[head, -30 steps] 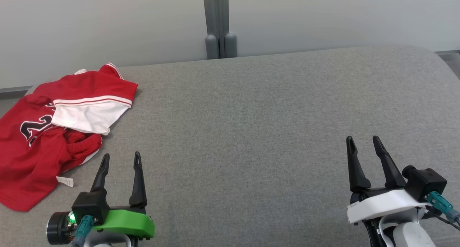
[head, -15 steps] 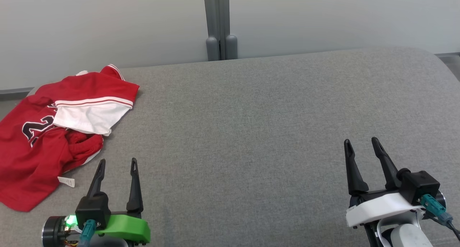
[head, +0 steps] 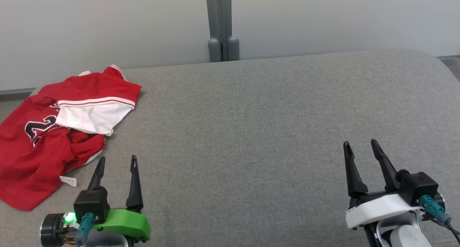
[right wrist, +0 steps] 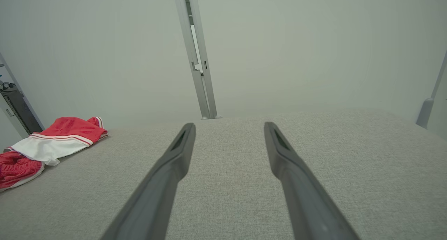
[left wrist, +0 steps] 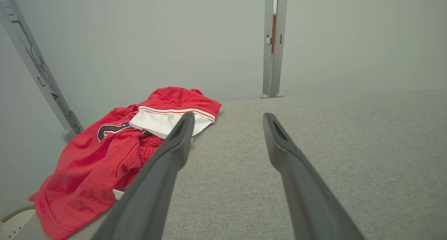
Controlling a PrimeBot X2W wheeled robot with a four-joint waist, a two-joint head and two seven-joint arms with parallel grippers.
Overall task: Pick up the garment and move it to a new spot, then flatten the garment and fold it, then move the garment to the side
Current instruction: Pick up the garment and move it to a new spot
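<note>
Two claws hover low over the near edge of a grey cloth-covered table [head: 251,132]. Both are spread wide with nothing between the fingers: the left claw [head: 117,158] on its green mount, the right claw [head: 359,143] on its white one.

The red garment [head: 43,146] lies crumpled at the table's far left corner, just ahead and to the left of the left claw and apart from it. Its shape is hard to read. A white panel with red stripes is folded over the top, dark numerals are partly buried in the folds, and the head view cuts off its left side. A small white label [head: 68,181] sticks out at its near edge, with any print too small to read.

In the left wrist view the left finger hides part of the white panel, and the garment's hem reaches the table's left edge. The right wrist view cuts the garment off at its left border.

Open grey cloth runs from the garment rightward to the table's rounded right corner. A pale wall [head: 323,17] with a grey post [head: 221,24] stands behind the back edge.
</note>
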